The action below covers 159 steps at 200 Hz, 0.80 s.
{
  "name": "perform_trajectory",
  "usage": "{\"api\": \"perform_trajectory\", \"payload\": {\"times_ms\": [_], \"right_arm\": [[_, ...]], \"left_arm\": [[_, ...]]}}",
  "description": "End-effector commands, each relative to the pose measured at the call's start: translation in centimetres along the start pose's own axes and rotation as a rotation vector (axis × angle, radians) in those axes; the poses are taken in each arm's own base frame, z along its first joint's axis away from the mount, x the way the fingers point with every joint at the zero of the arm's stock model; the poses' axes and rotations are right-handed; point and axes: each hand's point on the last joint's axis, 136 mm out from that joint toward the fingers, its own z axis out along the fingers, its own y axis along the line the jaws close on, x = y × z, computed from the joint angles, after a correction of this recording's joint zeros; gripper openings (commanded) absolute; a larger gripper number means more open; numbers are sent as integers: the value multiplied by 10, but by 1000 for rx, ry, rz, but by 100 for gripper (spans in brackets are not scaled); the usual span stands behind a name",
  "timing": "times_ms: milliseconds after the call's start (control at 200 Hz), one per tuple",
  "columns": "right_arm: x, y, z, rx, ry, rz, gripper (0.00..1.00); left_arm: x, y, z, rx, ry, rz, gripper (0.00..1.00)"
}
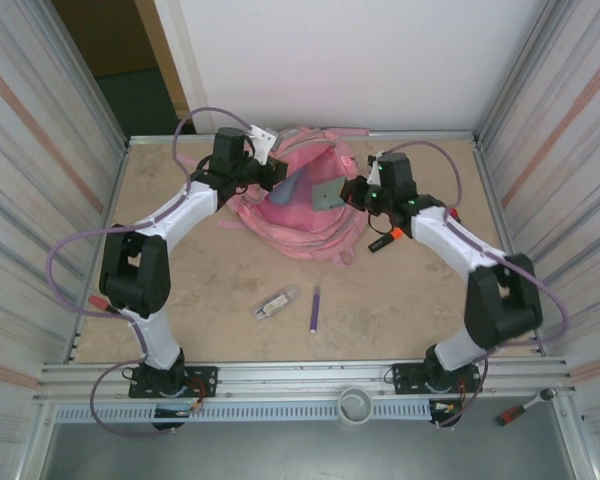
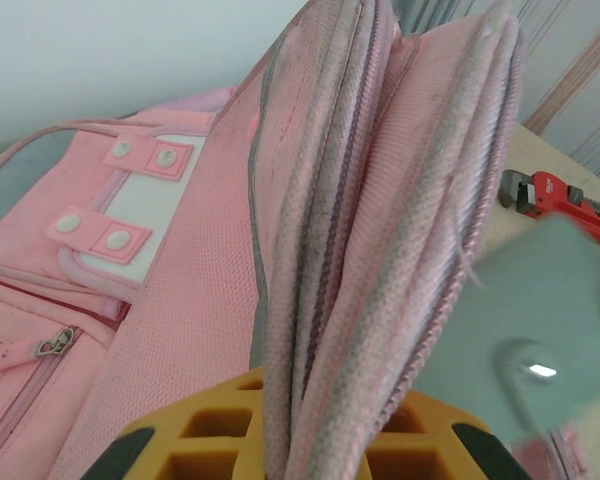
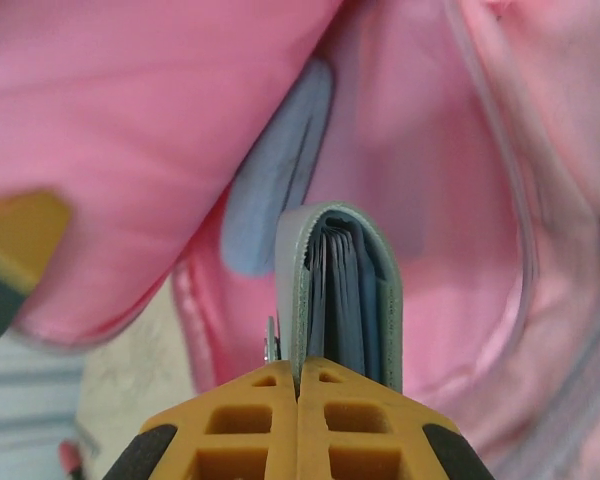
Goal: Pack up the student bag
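The pink student bag (image 1: 298,212) lies at the back middle of the table, its mouth held up. My left gripper (image 1: 271,172) is at its upper left, shut on a thick fold of the bag's zip edge (image 2: 330,300), which runs up between the yellow fingers (image 2: 205,425). My right gripper (image 1: 348,192) is at the bag's right side, shut on the thin edge of a grey-green wallet. The wallet (image 1: 325,196) hangs in the bag's open mouth, with pink lining (image 3: 460,200) around it. In the left wrist view the wallet (image 2: 545,320) is a blurred teal shape on the right.
On the table in front of the bag lie a purple pen (image 1: 315,308) and a small clear-and-white item (image 1: 276,303). An orange-and-black item (image 1: 382,241) sits beside the right arm. A red wrench (image 2: 552,196) lies to the bag's right. Ribbed walls enclose both sides.
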Motion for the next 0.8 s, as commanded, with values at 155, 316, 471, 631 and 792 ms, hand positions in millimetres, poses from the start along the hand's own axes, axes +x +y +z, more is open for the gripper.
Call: {"api": "perform_trajectory", "payload": {"times_ms": [155,316,471,631,792], "right_arm": [[-57,7,76,25,-207,93,0],[-60,-6,115,56,-238,122,4],[-48,4,127,-6,-139,64,27],[-31,15,85,-15,-86,-6,41],[1,5,27,81,-52,-129,45]], "left_arm": [[-39,-13,-17,50,-101,52,0],[-42,-16,-19,62,-112,54,0],[-39,-17,-20,63,-106,57,0],[-31,-13,-17,51,-93,53,0],[-19,-12,-13,57,-74,57,0]]}}
